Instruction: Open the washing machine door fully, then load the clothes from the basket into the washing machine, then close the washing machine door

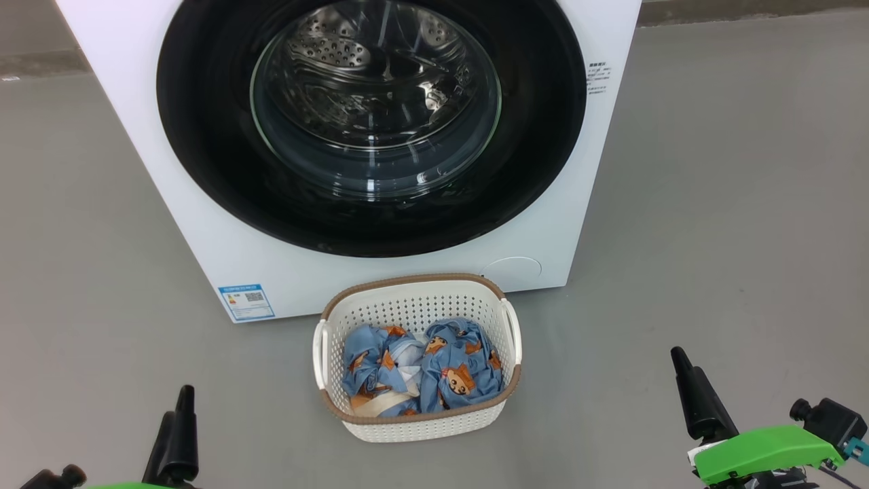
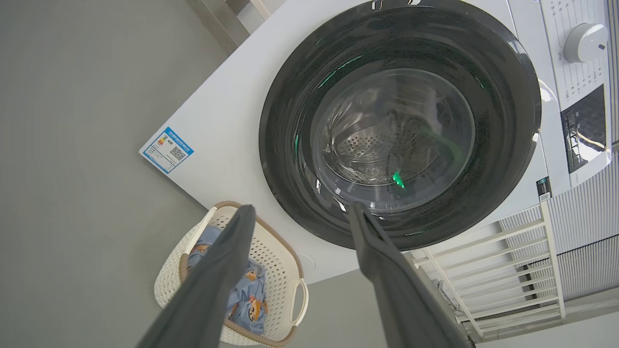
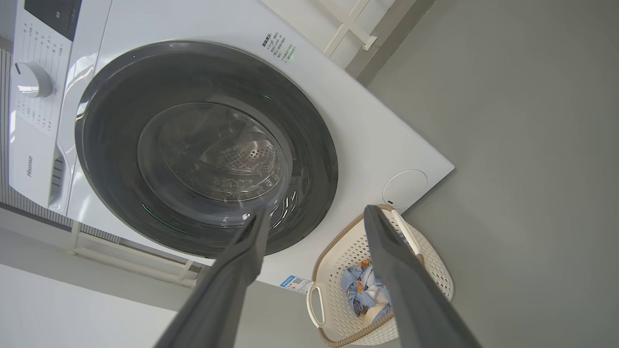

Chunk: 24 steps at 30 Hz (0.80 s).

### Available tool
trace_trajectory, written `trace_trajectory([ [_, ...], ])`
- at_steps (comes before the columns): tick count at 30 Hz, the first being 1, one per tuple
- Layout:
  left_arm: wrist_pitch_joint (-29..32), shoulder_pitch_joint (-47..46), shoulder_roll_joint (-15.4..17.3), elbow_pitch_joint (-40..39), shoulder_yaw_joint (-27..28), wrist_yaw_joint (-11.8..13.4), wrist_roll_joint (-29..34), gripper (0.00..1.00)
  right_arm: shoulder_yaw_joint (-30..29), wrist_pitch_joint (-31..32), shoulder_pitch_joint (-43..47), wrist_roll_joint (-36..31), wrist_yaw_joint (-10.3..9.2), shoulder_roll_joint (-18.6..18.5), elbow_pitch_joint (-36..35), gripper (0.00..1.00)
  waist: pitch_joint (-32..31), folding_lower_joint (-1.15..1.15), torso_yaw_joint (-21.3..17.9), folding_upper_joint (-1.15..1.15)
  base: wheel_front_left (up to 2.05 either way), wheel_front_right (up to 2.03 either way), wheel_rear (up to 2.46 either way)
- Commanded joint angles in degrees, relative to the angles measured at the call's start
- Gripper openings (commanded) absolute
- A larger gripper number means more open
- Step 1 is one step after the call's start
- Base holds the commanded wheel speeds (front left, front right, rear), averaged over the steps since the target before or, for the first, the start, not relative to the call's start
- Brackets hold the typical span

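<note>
1. While the left gripper (image 2: 301,207) and right gripper (image 3: 316,210) hang spread and empty at seven and five o'clock in the head view, leave the basket (image 1: 417,424) of clothes (image 1: 448,373) at six.
2. At twelve, the washing machine door (image 1: 204,136) sits shut on the washing machine (image 1: 170,224); I would hook its rim and swing it fully wide.

washing machine door (image 1: 204,136) cropped at top; sticker (image 1: 247,302) print too small.

door (image 1: 204,136) glossy black | clothes (image 1: 448,370) blue, orange-brown figures | basket (image 1: 414,309) cream
</note>
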Motion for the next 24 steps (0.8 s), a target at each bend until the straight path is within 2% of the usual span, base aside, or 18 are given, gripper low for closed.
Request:
trace_trajectory([
  [1,-0.65,-1.96,1.42,-1.92,0.63,-0.3,1.95,1.0,0.87,-0.65,-2.94,-2.4,-0.03,-0.75,-1.85,1.0,0.0,0.0,-0.02,0.0,0.0,0.0,0.0],
  [24,-4.52,-2.07,3.4,-3.75,-0.67,-0.42,18.94,1.0,2.6,-4.51,-4.47,-20.64,-0.04,-1.16,-2.01,1.0,-0.19,0.0,-0.48,0.0,0.0,0.0,0.0],
])
